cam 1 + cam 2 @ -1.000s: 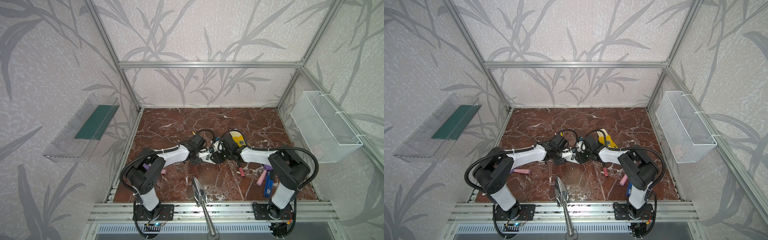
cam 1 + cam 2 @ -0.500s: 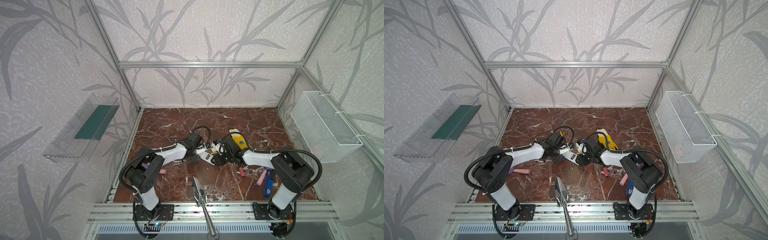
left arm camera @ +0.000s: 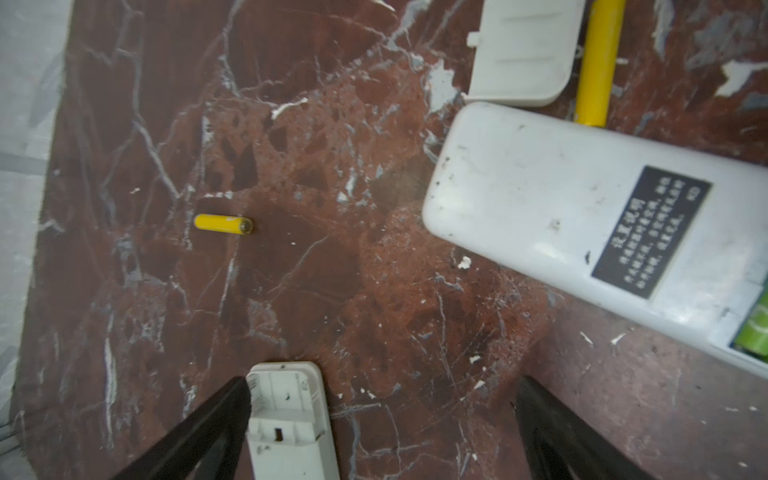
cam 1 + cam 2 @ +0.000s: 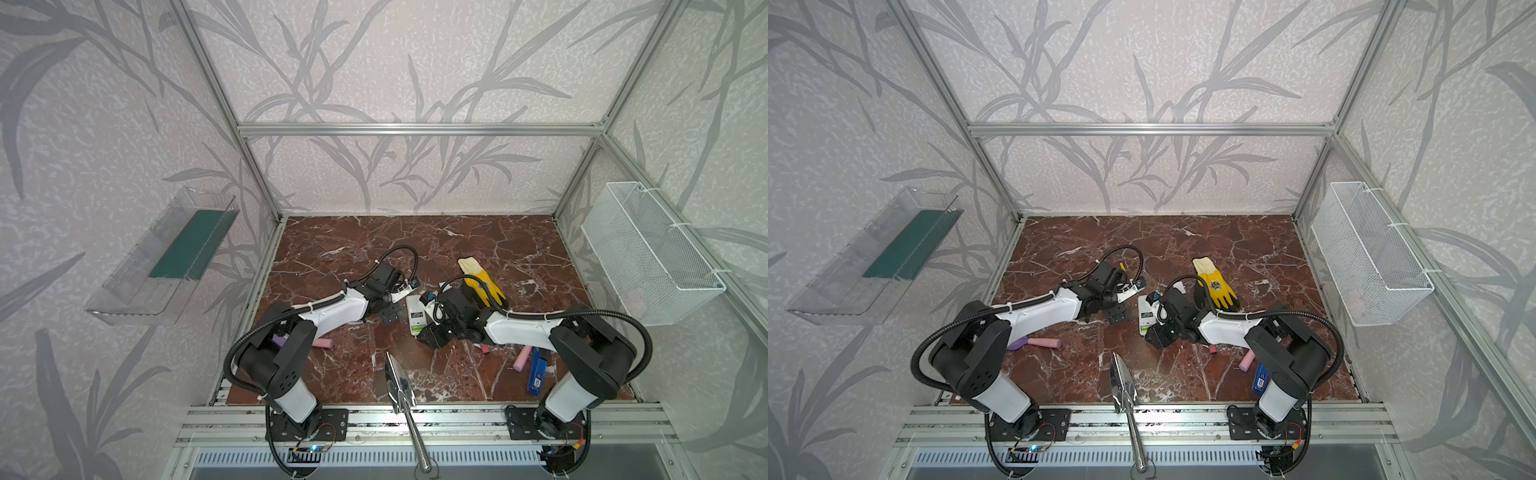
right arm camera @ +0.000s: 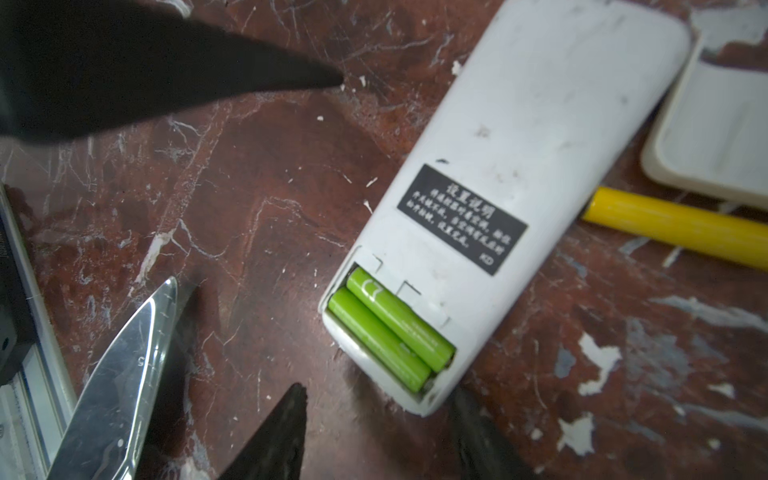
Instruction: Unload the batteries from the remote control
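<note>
The white remote control (image 4: pixel 415 318) (image 4: pixel 1146 316) lies back-up on the marble floor, its battery bay uncovered. Two green batteries (image 5: pixel 390 332) sit side by side in the bay; a sliver of green (image 3: pixel 754 332) shows in the left wrist view. One yellow battery (image 3: pixel 223 224) lies loose on the floor. My left gripper (image 3: pixel 382 395) (image 4: pixel 390 316) is open wide to the left of the remote, with a white battery cover (image 3: pixel 291 419) lying on the floor against one finger. My right gripper (image 5: pixel 378 407) (image 4: pixel 430 334) is open at the remote's battery end, gripping nothing.
A second white cover (image 3: pixel 523 50) and a yellow rod (image 5: pixel 681 228) lie by the remote's far end. A yellow glove (image 4: pixel 484 282), a metal trowel (image 4: pixel 399 382), pink foam cylinders (image 4: pixel 323 343) (image 4: pixel 521 359) and a blue item (image 4: pixel 537 372) are nearby. A wire basket (image 4: pixel 648 266) hangs right, a clear shelf (image 4: pixel 166 257) left.
The left gripper has opened wide and let go of the battery cover, rising a little. The right gripper has shifted slightly toward the remote's battery end.
</note>
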`<state>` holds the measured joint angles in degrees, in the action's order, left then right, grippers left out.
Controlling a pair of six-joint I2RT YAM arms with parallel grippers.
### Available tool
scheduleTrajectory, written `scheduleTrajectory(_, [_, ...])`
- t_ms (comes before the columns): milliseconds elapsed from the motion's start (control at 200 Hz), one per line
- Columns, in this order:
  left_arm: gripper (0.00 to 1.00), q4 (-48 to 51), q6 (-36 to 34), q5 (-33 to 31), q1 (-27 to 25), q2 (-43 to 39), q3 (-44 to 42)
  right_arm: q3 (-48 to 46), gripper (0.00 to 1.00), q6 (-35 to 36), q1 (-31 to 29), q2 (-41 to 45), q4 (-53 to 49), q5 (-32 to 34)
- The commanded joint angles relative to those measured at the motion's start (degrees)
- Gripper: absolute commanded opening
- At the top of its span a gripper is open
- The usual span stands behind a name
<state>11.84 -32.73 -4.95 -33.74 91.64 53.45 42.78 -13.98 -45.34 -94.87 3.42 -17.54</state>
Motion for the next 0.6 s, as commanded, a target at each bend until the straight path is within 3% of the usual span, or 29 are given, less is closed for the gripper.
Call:
scheduleTrajectory(0, [0.99,-2.54,3.95,-5.17,0.16,-4.32,-0.52,0.05,0.55,-1.04,-1.14,1.31,-0.21,-0.09])
scheduleTrajectory(225, [1.0,-4.73,13.73,-15.04,0.25,-8.74,0.09,2.34,0.55,-1.58,-2.38,0.3,0.43,-1.35])
scheduleTrajectory(400, [0.99,-11.91,21.78,-18.18,0.38,-13.32,-3.44,4.94,0.55,-1.83,-2.69,-1.77,0.78,-2.87])
scheduleTrajectory(595, [0.99,-12.12,29.37,-20.44,0.75,-16.41,-4.96,7.83,0.55,-2.46,-2.91,-5.31,1.71,-4.64])
